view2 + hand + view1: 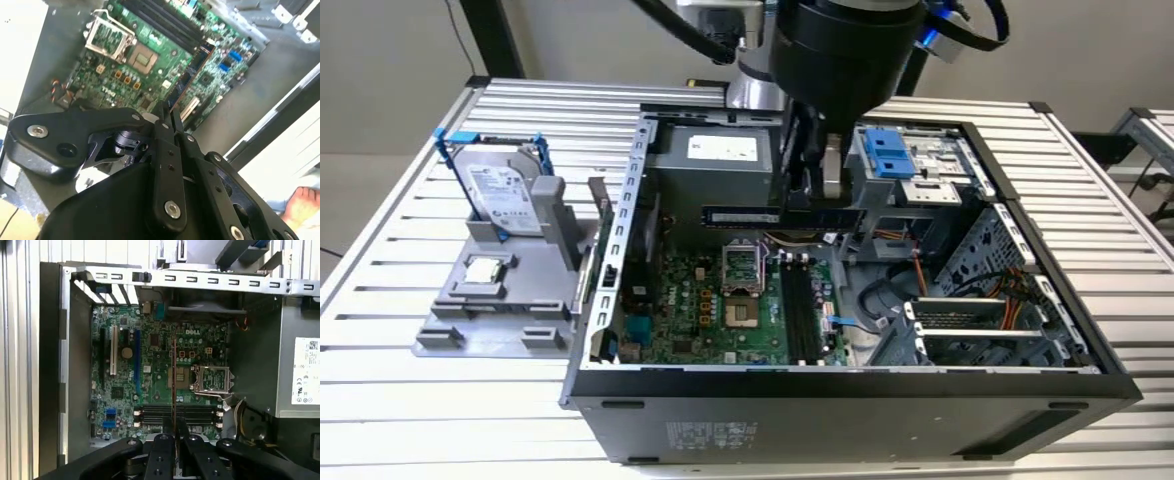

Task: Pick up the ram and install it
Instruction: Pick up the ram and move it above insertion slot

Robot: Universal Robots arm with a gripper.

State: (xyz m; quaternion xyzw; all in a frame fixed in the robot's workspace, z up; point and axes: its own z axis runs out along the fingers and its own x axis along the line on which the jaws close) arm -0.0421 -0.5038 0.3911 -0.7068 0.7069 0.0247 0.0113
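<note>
1. Nearest in the exterior view, the dark outer wall of the computer case (854,400) is seen to carry a small pale label (714,435); its print cannot be made out.
2. On the slatted table (427,420), toward its edge at the exterior view's left, a grey fixture (494,325) is set just beside the case. A silver processor chip (483,268) lies on it. Behind the chip, a hard drive (500,190) is stood upright in a blue bracket, with a printed sticker on its face.
3. Inside the case, the green motherboard (694,310) is laid flat, with an open processor socket (740,265) and the memory slots (801,300) just beside it.
4. The ram (744,215) is held level above the motherboard, clear of the slots and crosswise to them. The tool (803,205) is clamped on it, and both ends show past the fingers.
5. In the first wrist view the ram (192,70) (174,385) is seen edge-on as a thin strip running out from the tool (169,114) (175,427), but in the second its dark chips can be made out.
6. Farthest back, a power supply (674,160) bearing a white label (723,148) and a blue drive latch (887,150) are seen on either side of the arm.
</note>
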